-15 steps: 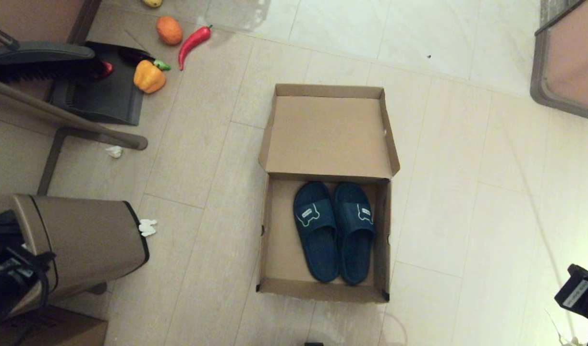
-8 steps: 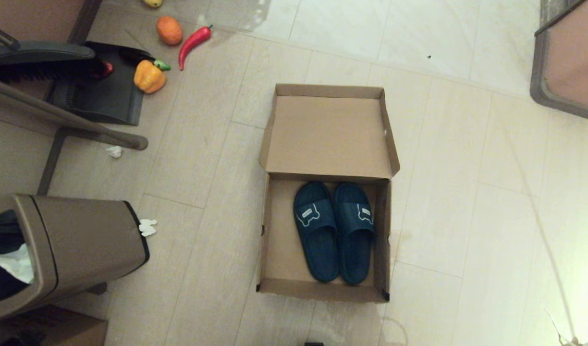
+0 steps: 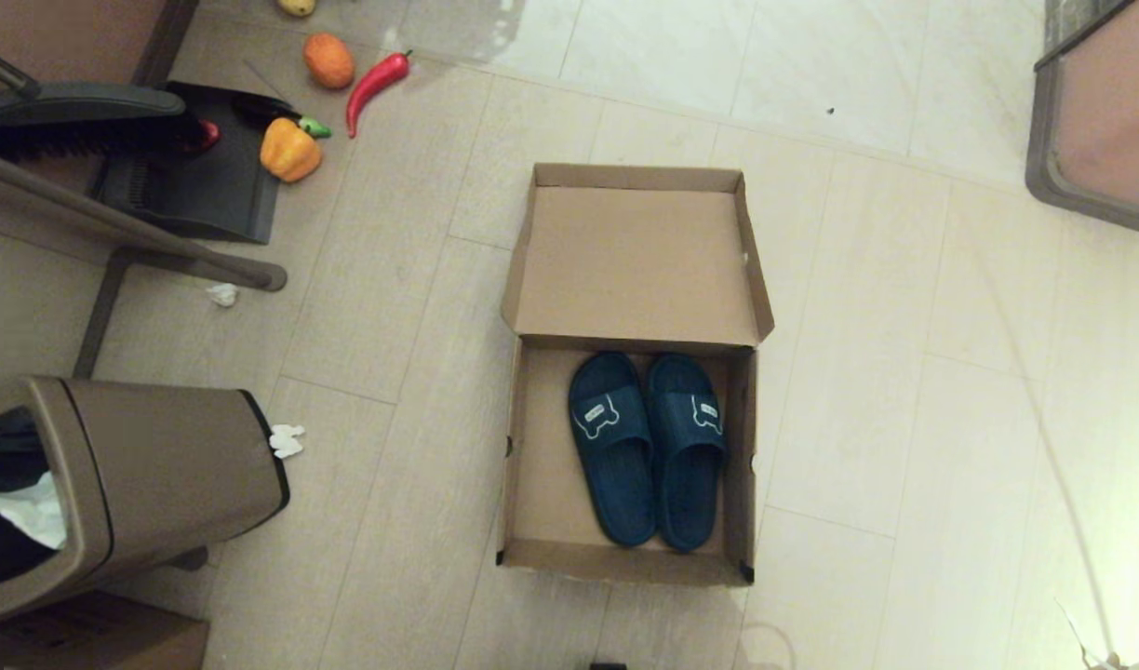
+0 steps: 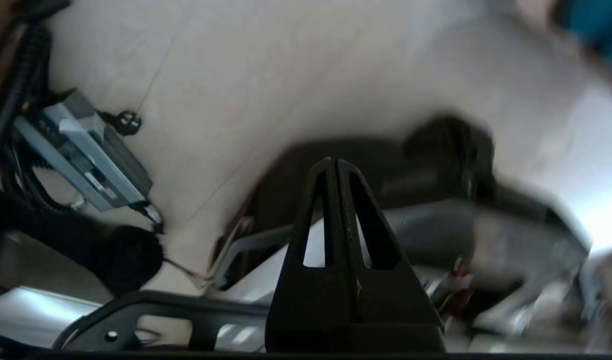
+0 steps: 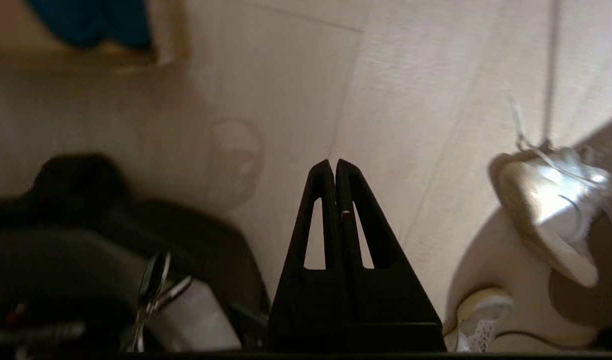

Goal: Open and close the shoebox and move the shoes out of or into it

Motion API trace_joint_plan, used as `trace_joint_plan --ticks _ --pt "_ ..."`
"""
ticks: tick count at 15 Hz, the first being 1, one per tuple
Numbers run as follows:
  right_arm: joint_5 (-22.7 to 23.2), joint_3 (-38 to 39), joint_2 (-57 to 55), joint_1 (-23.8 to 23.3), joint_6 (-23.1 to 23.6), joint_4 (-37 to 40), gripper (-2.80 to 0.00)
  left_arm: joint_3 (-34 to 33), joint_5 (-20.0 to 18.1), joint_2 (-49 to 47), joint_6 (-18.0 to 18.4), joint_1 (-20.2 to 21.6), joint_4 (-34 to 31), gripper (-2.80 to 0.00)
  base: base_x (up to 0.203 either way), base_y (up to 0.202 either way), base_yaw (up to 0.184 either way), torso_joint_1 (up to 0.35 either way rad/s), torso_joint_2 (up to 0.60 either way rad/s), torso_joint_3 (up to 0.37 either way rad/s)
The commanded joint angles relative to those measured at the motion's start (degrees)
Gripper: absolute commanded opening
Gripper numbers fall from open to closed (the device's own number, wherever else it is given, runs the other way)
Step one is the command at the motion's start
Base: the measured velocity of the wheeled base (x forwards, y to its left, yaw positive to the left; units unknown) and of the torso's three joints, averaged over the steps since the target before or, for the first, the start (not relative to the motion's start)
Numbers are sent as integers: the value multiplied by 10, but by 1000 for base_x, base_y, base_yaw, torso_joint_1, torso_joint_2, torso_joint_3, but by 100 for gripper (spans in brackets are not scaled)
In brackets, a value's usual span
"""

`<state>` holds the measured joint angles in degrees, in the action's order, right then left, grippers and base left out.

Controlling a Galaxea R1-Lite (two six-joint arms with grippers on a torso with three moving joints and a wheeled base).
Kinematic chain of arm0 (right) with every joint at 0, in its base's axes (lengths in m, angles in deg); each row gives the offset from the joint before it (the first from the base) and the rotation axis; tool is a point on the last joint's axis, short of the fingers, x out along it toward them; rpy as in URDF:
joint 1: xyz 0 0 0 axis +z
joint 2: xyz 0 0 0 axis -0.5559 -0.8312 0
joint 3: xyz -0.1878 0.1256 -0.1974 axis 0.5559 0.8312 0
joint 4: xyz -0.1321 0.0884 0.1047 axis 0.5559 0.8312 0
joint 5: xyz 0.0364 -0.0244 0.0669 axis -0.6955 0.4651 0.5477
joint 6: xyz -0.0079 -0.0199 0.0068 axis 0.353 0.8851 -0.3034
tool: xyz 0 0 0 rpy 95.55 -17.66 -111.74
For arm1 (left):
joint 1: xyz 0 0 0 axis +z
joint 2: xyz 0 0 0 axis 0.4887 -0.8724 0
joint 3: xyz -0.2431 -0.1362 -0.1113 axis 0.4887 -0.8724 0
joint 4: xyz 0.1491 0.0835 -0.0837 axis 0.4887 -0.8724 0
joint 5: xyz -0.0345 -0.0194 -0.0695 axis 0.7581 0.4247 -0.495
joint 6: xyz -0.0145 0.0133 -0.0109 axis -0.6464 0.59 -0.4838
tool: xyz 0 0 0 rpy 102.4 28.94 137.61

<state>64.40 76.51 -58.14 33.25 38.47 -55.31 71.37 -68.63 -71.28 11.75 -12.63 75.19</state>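
- Shoebox (image 3: 542, 447) work finds both pincers away from it: your left gripper (image 4: 335, 162) has its 2 fingers pressed together with nothing between them, and it shows only in its own wrist view, low over pale floor and close to the robot's dark and silver base parts.
- Your right gripper (image 5: 334, 164) is likewise closed tight on nothing, seen only in its wrist view, over bare floor tile, with a corner of the shoebox (image 5: 166, 35) and a patch of blue shoe beyond it.
- Neither arm appears in the head view.
- You see the shoebox standing open on the floor in the middle of the head view, its lid (image 3: 635, 261) folded back on the far side, inner face up.
- Inside it, the 2 shoes (image 3: 646, 447) lie side by side and touching, toward the box's right wall, straps up with the white emblems showing; the left part of the box floor is bare cardboard.
- Left of the box, well apart, you have a brown trash bin (image 3: 151, 465) standing upright, with white paper at its mouth.
- Farther away on the left sit a dark dustpan (image 3: 197, 195), a yellow pepper (image 3: 290, 149), a red chili (image 3: 374, 84) and an orange fruit (image 3: 328, 58).
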Motion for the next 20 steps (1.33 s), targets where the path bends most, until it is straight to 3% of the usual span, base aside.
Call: trace_joint_plan --ticks 1,5,6,8,9,11,15,16,20 --pt "28 -10 106 0 12 51 -280 2 -3 26 24 -26 -4 -280 0 0 0 0 0 0" --pt "27 -13 170 1 1 66 -280 3 -39 60 45 -44 10 -280 0 0 0 0 0 0" --pt "27 -13 170 1 2 66 -280 2 -19 97 47 -43 11 -280 0 0 0 0 0 0" --pt "28 -13 170 1 7 66 -280 -3 85 182 54 -40 -7 -280 0 0 0 0 0 0" --pt "28 -13 170 1 7 66 -280 3 105 216 57 -35 -40 -280 0 0 0 0 0 0" --pt "28 -14 170 1 2 66 -280 7 92 247 62 -43 -101 -280 0 0 0 0 0 0" --pt "27 -14 170 1 -3 66 -280 7 93 293 53 -177 -106 -280 0 0 0 0 0 0" --pt "27 -13 170 2 -1 66 -280 7 99 321 47 -190 -106 -280 0 0 0 0 0 0" --pt "28 -14 170 2 -4 66 -280 5 107 474 41 -174 -102 -280 0 0 0 0 0 0"
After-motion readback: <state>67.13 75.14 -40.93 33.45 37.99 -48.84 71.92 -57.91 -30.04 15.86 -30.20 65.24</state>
